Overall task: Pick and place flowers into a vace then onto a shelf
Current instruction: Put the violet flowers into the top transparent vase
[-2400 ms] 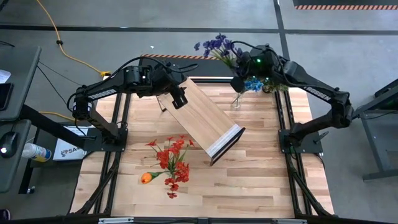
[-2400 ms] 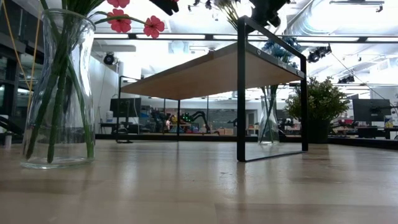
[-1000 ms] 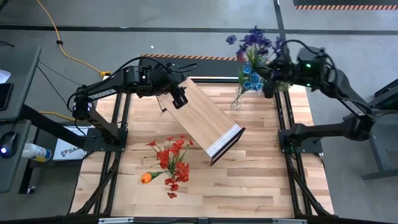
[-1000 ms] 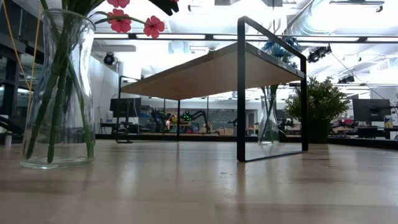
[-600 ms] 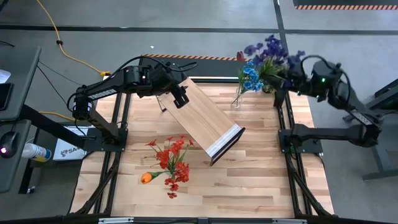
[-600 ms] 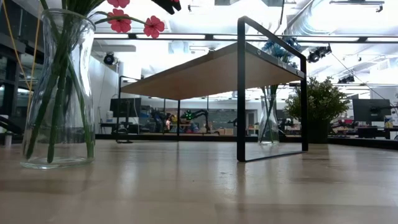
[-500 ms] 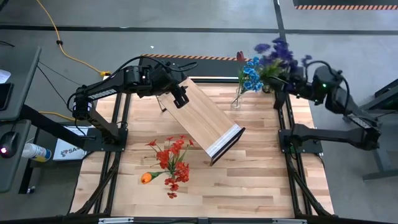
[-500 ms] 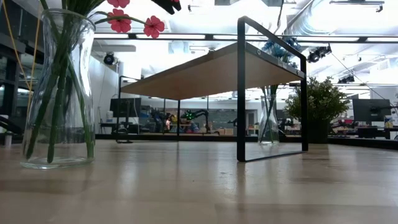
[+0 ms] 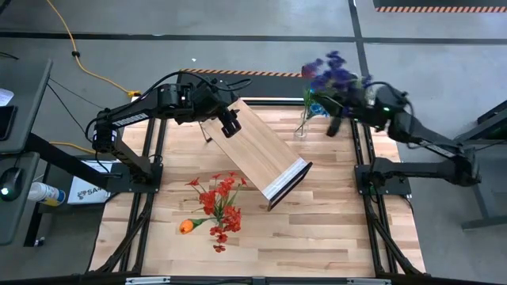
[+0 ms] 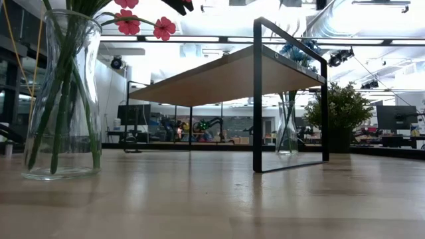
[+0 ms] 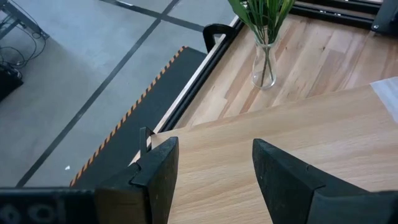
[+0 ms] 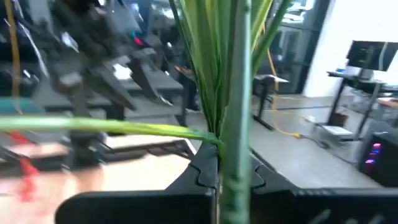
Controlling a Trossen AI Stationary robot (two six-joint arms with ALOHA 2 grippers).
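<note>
The right gripper [image 9: 339,101] hangs over the far right corner of the desk [image 9: 333,237], its fingers clamped together on the green stalk of a bunch of purple flowers [image 9: 331,74]. The right wrist view shows that stalk [image 12: 235,124] pinched upright between the two dark fingers, with long green leaves spreading from it. The purple blooms sit above the far edge of the desk, over a clear glass vase [image 9: 302,127] that stands on the wood near that corner and holds green stems, as the left wrist view shows.

The left gripper [image 9: 225,125] rests at the far end of the shelf [image 9: 257,150], which lies slanted across the middle of the desk with its white-edged end toward the near right. Its fingers [image 11: 158,177] stand apart, one on each side over the light wooden board, gripping nothing that can be seen.

A second vase [image 10: 61,99] of red flowers [image 9: 220,202] with one orange bloom stands toward the near left part of the desk, close to the shelf's near end.
</note>
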